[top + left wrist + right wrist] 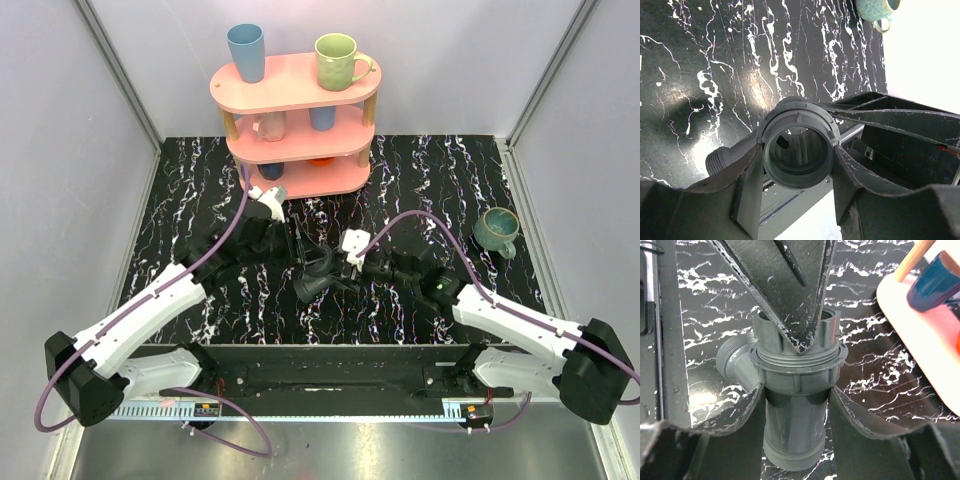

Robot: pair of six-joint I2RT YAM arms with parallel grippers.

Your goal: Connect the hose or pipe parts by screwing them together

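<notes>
- The dark grey plastic T-shaped pipe fitting (795, 415) is sitting between the two arms over the middle of the black white-veined marbled tabletop (715, 60). It appears to be lifted clear of the surface.
- The right gripper (796, 395) is clamping the fitting's straight body just below the flange, one finger on each side. The body is filling the gap between them.
- The long axis is running up and down in the right wrist's view. The ribbed grey screw collar (799, 150) is lying nearer that camera and a threaded end is farther off.
- The left gripper (798, 157) is meeting the fitting from the opposite side. Its camera is looking down the collar's open bore, but the axis is standing roughly upright, across the left gripper's reach.
- The left fingers (747, 195) are pressing on the collar's two sides; how firmly they are biting I cannot tell.
- The short threaded side branch (735, 360) is sticking out sideways, clear of both pairs of fingers.
- Judging from this, the two wrists are facing each other across the fitting's upright axis, so the coming move is looking like a swing of the left gripper around that axis to turn the collar — the right one bracing the body against spinning. Any tilt between the two would be risking crossed threads.
</notes>
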